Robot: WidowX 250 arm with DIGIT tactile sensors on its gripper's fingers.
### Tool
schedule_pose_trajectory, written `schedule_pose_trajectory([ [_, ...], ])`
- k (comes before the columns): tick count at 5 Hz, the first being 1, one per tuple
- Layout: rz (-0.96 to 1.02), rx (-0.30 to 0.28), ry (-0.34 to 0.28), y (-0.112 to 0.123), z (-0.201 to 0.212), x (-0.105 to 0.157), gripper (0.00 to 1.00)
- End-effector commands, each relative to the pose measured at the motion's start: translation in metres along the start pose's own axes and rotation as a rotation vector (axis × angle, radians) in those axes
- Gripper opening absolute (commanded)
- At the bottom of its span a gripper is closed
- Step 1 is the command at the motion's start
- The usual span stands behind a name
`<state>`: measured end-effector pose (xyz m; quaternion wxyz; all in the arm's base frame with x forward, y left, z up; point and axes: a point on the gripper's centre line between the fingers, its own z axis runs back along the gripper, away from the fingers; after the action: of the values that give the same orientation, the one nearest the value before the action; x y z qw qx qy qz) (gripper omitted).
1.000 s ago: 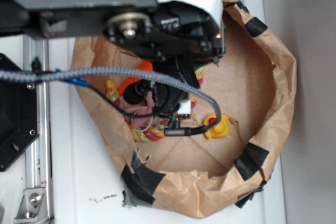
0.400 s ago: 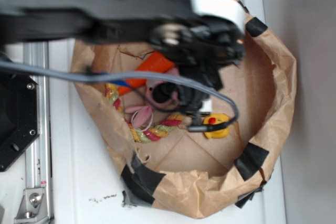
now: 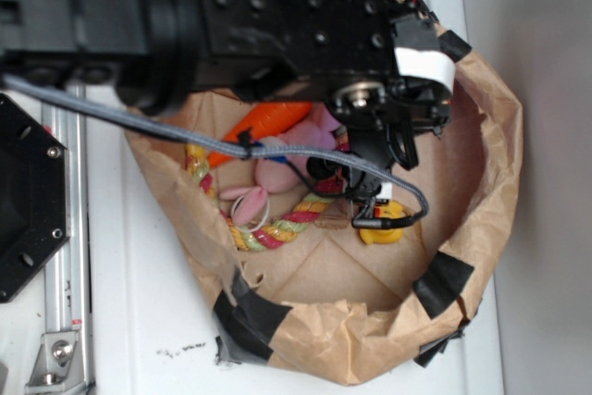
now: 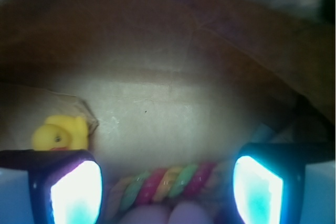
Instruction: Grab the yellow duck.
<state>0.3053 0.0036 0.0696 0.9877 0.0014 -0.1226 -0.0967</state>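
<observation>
The yellow duck (image 3: 382,229) lies on the floor of a brown paper bag, partly hidden under a cable and the gripper. In the wrist view the yellow duck (image 4: 59,134) shows just above the left fingertip (image 4: 73,191), outside the jaws. My gripper (image 4: 167,191) is open, and the twisted pink, yellow and green rope (image 4: 170,184) lies between its fingers. From outside, the gripper (image 3: 356,193) hangs low in the bag, just behind the duck.
The brown paper bag (image 3: 490,164) has a rolled rim with black tape patches. Inside lie a pink plush (image 3: 291,150), an orange toy (image 3: 268,122) and the rope (image 3: 277,228). A grey cable (image 3: 314,150) crosses the bag. A metal rail (image 3: 65,265) runs at the left.
The arm has swung to the right across the bag and come lower, so the gripper now sits next to the duck. The pink plush and orange toy are now uncovered.
</observation>
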Motion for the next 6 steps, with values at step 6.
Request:
schedule_pose_trajectory([
  [6,-0.082,-0.081,-0.03,-0.0339,0.0034,0.0236,1.0],
])
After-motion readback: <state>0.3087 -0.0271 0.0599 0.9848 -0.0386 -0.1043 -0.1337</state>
